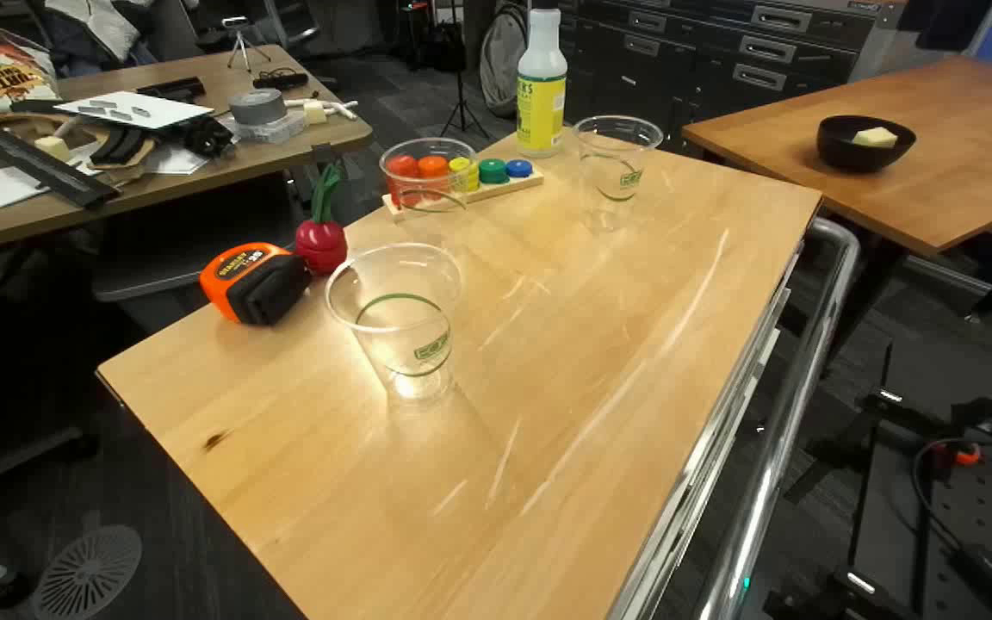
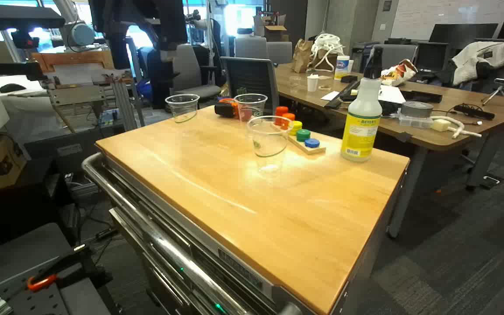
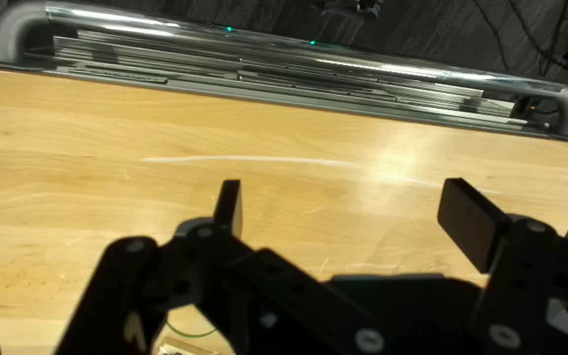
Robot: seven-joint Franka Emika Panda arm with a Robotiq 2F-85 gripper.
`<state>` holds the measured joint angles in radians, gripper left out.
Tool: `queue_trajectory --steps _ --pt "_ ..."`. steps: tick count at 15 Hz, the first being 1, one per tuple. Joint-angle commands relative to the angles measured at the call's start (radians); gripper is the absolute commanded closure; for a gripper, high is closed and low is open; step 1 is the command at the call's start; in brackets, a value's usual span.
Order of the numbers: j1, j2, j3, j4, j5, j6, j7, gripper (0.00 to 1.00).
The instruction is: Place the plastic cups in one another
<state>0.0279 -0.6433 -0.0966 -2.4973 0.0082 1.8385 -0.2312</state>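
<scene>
Three plastic cups (image 1: pixel 399 325) on the tabletop (image 1: pixel 582 362), below the hand (image 3: pixel 350 215)

Clear plastic cup (image 1: pixel 399 323), second clear cup (image 1: pixel 616 176), third clear cup (image 1: pixel 427 185), all green-ringed, upright, standing apart on the counter (image 1: pixel 548 448)

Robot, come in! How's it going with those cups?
Gripper open, empty. Three plastic cups upright, apart, none nested. Coloured disc toy possibly in the way.

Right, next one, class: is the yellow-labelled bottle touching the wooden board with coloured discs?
Apart: an exterior view shows a strip of tabletop between the yellow-labelled bottle and the wooden board.
</scene>
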Motion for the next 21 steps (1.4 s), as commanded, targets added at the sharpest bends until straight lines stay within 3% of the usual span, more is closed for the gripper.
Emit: queue_trajectory --steps 1,11,17,21 --pt "-0.004 0.000 0.004 0.006 0.002 -0.002 -0.002 0.00" --pt "-0.012 0.037 -0.002 0.041 -0.001 0.008 0.006 0.00" --pt "-0.026 0.253 -0.028 0.216 -0.002 0.076 -0.015 0.00" --pt "-0.034 0.476 -0.041 0.356 0.016 0.142 -0.016 0.00"
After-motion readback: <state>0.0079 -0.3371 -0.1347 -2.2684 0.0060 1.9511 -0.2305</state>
